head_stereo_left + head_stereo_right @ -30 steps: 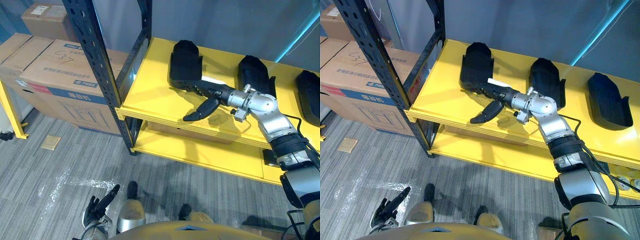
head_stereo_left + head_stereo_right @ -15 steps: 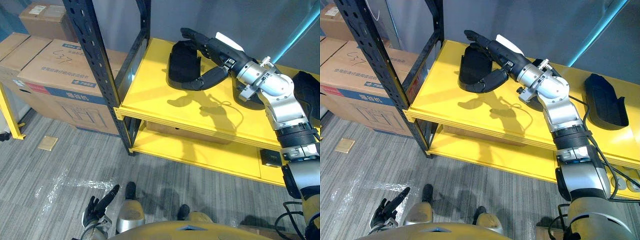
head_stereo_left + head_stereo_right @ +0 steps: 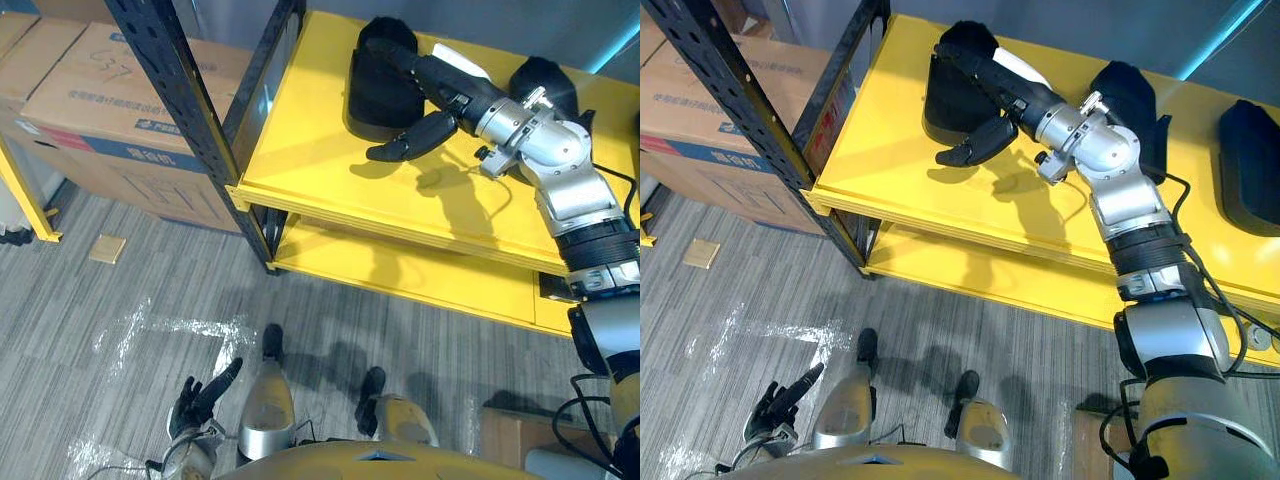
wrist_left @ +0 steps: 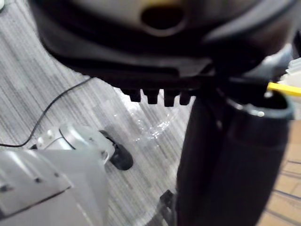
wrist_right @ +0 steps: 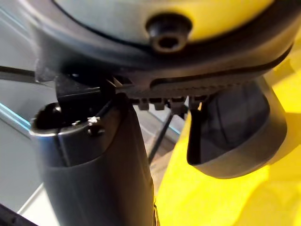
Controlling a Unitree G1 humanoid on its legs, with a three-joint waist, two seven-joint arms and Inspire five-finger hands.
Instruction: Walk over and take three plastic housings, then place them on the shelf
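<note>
Open-fingered right robot hand (image 3: 450, 98) over a housing (image 3: 372, 95), near a labelled cardboard box (image 3: 110, 90).

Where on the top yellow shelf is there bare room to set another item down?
Bare: the shelf's left end, between the post and the left housing, and the front strip along its edge. Crowded: the back, with the middle housing, the right housing and the right hand over the left one.

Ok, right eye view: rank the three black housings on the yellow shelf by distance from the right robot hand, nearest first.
1. Left housing, directly beneath the right robot hand.
2. Middle housing, beside its wrist.
3. Right housing, far right on the shelf.
</note>
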